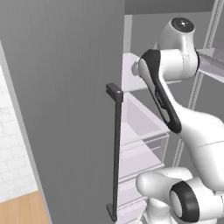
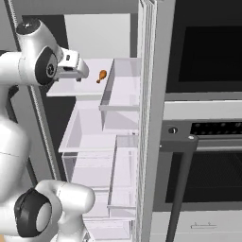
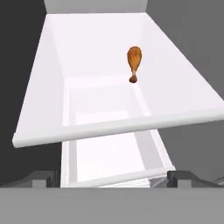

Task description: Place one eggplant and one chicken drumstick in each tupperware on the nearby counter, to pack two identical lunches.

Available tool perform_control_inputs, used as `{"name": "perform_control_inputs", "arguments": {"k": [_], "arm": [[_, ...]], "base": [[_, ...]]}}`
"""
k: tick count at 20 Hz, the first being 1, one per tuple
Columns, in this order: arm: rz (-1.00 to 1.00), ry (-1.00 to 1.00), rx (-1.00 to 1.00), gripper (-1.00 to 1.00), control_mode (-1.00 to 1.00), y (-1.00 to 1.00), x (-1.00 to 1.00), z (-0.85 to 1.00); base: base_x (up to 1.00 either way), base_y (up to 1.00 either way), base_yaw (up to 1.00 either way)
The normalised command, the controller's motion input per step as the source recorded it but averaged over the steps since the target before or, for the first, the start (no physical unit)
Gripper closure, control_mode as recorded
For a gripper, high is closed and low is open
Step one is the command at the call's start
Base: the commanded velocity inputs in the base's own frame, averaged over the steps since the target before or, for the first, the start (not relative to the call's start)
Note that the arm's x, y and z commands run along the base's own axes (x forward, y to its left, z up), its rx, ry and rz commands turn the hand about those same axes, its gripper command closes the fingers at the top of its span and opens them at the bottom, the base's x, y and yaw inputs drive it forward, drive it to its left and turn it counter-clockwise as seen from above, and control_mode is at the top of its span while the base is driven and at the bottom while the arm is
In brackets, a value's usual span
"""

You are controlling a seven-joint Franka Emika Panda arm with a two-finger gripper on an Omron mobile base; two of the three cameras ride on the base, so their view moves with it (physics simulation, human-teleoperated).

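The small orange-brown chicken drumstick (image 3: 134,62) lies alone on the white fridge shelf (image 3: 87,61). The two-finger gripper (image 3: 113,177), jaws wide and empty, should advance over the shelf edge, probably straddling the meaty end.

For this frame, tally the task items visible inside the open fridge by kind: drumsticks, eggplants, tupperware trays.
chicken drumstick: 1, lying on the white fridge shelf, apart from the open gripper
eggplant: 0 visible
tupperware: 0 visible
Total: 1
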Motion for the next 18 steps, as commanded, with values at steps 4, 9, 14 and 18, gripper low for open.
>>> {"name": "perform_control_inputs", "arguments": {"k": [4, 9, 14, 18], "arm": [[-0.01, -0.08, 0.0, -1.0, -1.0, -0.06, 0.5, -0.5], [0.03, -0.11, 0.06, -1.0, -1.0, -0.33, 0.62, -0.52], [0.07, -0.04, 0.03, -1.0, -1.0, -0.17, 0.92, -0.23], [0.0, 0.2, -0.02, -1.0, -1.0, -0.05, 0.74, 0.15]], "base": [[0.0, 0.0, 0.0], [0.0, 0.0, 0.0], [0.0, 0.0, 0.0], [0.0, 0.0, 0.0]]}}
